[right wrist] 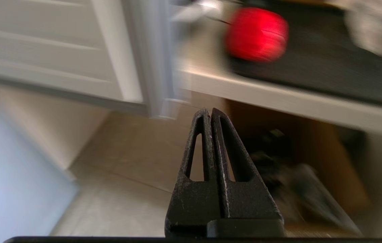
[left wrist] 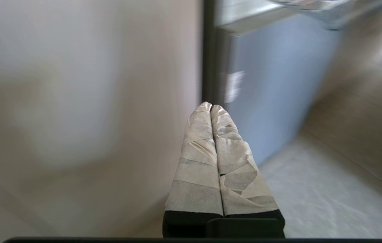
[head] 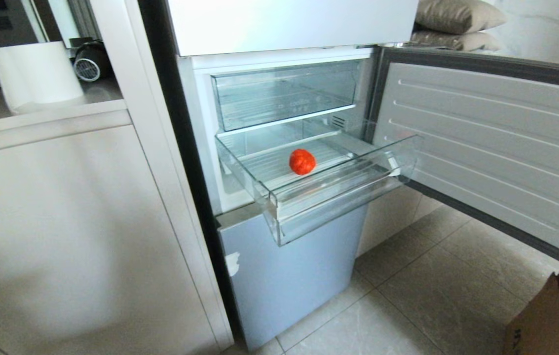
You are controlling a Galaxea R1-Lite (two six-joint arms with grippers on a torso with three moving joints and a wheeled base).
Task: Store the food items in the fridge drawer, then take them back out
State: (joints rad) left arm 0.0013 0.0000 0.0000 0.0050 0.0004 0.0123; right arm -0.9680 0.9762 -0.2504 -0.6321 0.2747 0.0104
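Note:
One food item (head: 302, 161), a lumpy orange-red ball, lies on the ribbed floor of the clear fridge drawer (head: 338, 190), which stands pulled out of the open fridge. A second red food item (right wrist: 256, 34) rests on a dark surface atop a pale ledge in the right wrist view. My right gripper (right wrist: 208, 110) is shut and empty, low and some way short of that ball. My left gripper (left wrist: 210, 106) is shut with taped fingers pressed together, parked low near the cabinet side. Neither arm shows in the head view.
The fridge door (head: 496, 148) swings wide open to the right. An upper clear drawer (head: 284, 93) sits closed above. A pale cabinet (head: 62, 222) flanks the fridge on the left, with a white roll (head: 35, 74) on top. A cardboard box (head: 555, 320) stands on the tiled floor.

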